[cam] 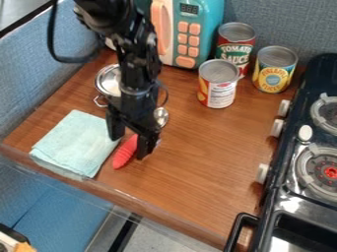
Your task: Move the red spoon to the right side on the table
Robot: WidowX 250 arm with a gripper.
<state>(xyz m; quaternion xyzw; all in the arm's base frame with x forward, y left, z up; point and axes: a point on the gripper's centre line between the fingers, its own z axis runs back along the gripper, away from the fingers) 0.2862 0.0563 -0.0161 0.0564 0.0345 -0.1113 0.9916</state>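
On the table (204, 152), the red spoon (123, 156) shows between the hand's (129, 146) fingers.

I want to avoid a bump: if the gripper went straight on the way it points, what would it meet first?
The gripper points down, so probably the red spoon, whose handle shows between its fingers, then the wooden table; how high it hangs is unclear.
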